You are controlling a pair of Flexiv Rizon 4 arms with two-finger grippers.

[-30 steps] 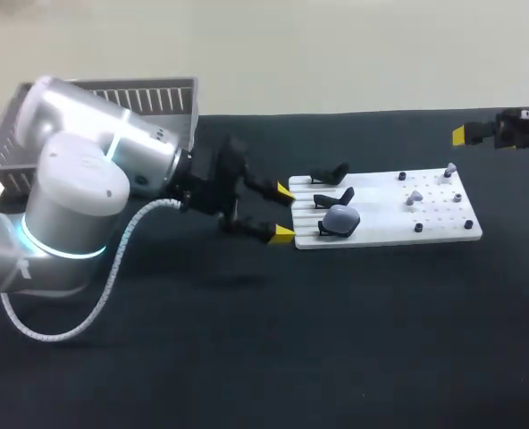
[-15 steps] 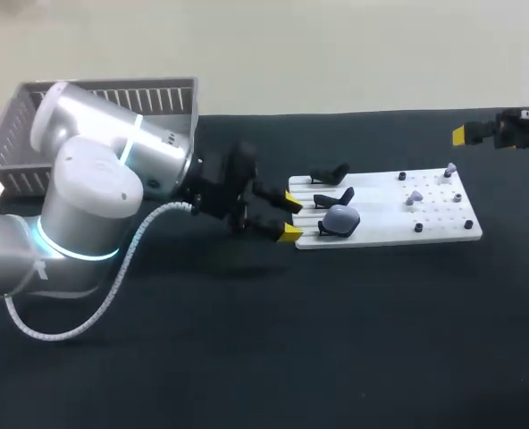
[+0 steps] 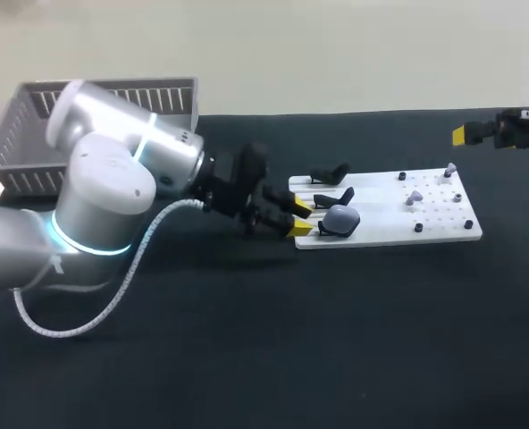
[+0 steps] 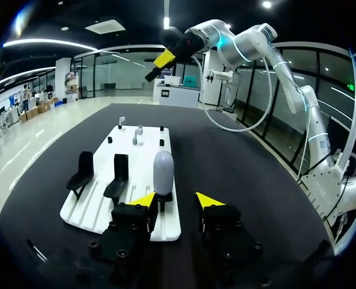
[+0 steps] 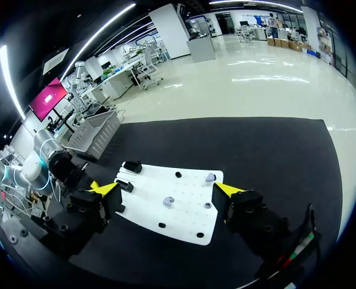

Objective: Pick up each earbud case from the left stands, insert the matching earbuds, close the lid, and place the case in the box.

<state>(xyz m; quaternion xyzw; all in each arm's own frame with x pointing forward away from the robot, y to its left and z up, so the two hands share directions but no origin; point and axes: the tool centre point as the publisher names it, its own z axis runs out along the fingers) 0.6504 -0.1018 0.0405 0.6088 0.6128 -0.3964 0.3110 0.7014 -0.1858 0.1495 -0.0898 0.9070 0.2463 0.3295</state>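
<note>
Black tabletop (image 3: pixel 247 357), w/ white board (image 3: pixel 443 234) at 3 o'clock of ctr and slatted box (image 3: pixel 166 96) off at 10. On board's 9 o'clock end, three black stands (image 3: pixel 334 196): the two farther ones bare, the nearest carrying grey earbud case (image 3: pixel 341 218). Small grey earbuds (image 3: pixel 414 197) on pegs toward board's 3 o'clock end. Low at board's 9 o'clock edge: left gripper (image 3: pixel 301 218), fingers parted along the 12–6 line, empty, touching nothing. Earbud case at 3 o'clock of it in head view, v. near but apart. Via left wrist cam: earbud case (image 4: pixel 163 173) just ahead of left gripper (image 4: pixel 177 200), abt 11 o'clock off its midline, nearer the finger over the board. Stands on end, long axis roughly upright, so crosswise to the fingers' reach; gap looks wider than case. Pose: left arm in from 9 o'clock, forearm stretched low toward 3, wrist abt level w/ table. Off board's 1 o'clock corner hangs right gripper (image 5: pixel 166 189), spread wide, empty, raised, well apart from case; left clearly the nearer. Probly needs short push fwd plus slight shift toward board side to centre case before closing. Risk: board-side finger clipping the stand or nudging case off.
</note>
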